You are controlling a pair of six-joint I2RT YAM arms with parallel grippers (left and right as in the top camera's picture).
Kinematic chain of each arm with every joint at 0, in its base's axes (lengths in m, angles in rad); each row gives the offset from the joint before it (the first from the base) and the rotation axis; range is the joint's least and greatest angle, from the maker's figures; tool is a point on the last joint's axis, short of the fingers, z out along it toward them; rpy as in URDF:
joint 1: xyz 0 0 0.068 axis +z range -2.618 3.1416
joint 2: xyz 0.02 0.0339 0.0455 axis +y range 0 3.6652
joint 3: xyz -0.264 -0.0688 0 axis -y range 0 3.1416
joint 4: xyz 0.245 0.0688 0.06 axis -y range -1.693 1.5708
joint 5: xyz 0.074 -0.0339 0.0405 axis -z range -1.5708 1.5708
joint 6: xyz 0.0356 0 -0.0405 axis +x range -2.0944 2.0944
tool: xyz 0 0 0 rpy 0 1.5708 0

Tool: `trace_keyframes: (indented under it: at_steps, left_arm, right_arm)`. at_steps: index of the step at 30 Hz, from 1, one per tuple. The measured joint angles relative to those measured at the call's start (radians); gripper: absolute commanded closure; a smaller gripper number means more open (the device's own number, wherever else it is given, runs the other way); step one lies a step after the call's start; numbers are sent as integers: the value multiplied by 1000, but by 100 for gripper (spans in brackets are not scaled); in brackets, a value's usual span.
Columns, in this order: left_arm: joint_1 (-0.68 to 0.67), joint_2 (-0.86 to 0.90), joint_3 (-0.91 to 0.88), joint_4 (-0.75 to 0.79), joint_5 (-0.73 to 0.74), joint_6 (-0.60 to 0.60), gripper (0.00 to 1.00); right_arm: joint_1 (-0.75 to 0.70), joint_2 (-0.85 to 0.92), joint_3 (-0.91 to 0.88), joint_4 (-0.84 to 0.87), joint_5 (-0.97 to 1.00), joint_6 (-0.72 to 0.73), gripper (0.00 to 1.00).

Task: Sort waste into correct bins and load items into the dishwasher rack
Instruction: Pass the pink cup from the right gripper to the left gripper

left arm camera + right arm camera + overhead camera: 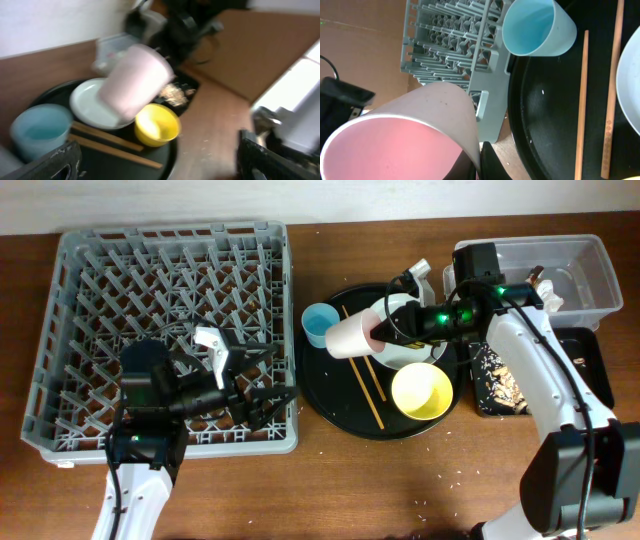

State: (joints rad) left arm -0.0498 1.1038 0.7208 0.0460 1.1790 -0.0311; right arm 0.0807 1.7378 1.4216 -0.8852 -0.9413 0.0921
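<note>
The left end effector hangs over the dishwasher rack at its near right corner, fingers apart. Farther on, the right end effector is clamped on the white cup, which is tipped sideways above the round black tray, just beside the light-blue cup.

The dishwasher rack fills the left of the frame, the left gripper over its lower right corner. Just right of it, at centre, lies the round tray. On its upper left edge stands the upright cup; the tipped cup hangs beside it in the right gripper. The plate sits on the tray's upper right, the bowl below it, the chopsticks left of the bowl. The tub lies upper right, the shallow tray just below it
</note>
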Motion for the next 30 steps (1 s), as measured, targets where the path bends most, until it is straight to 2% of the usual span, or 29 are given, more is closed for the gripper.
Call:
trace_keyframes:
  at_steps: [1, 3, 5, 7, 9, 10, 13, 16, 20, 22, 25, 27, 30]
  left_arm:
    - [0, 0, 4, 85, 104, -26, 1]
    - [0, -1, 11, 160, 257, -84, 1]
    - [0, 0, 11, 188, 278, -160, 1]
    - [0, 0, 11, 239, 166, -319, 1]
    - [10, 0, 11, 241, -5, -512, 1]
    - [18, 0, 12, 216, -113, -636, 1]
    - [23, 1, 14, 96, -335, -872, 1]
    - [23, 1, 14, 71, -415, -942, 1]
    - [23, 1, 14, 71, -418, -962, 1]
    - [37, 37, 16, 179, -323, -985, 1]
    - [89, 234, 27, 498, -139, -1090, 1]
    - [93, 386, 24, 747, -30, -1234, 1]
    - [93, 510, 23, 965, 69, -1401, 1]
  right_arm:
    - [0, 0, 0, 0, 0, 1, 96]
    - [0, 0, 0, 0, 0, 1, 96]
    - [0, 0, 0, -1, 0, 1, 96]
    - [0, 0, 0, -1, 0, 1, 96]
    - [0, 0, 0, 0, 0, 1, 96]
    - [0, 0, 0, 0, -1, 1, 96]
    - [0, 0, 0, 53, -65, 2, 96]
    - [38, 0, 0, 154, -100, 51, 96]
    - [153, 0, 0, 341, -125, 171, 96]
    - [164, 0, -2, 417, -144, 223, 96]
    - [164, 6, -2, 442, -174, 246, 96]
    - [164, 10, -2, 449, -187, 250, 96]
    - [164, 14, -2, 494, -206, 253, 96]
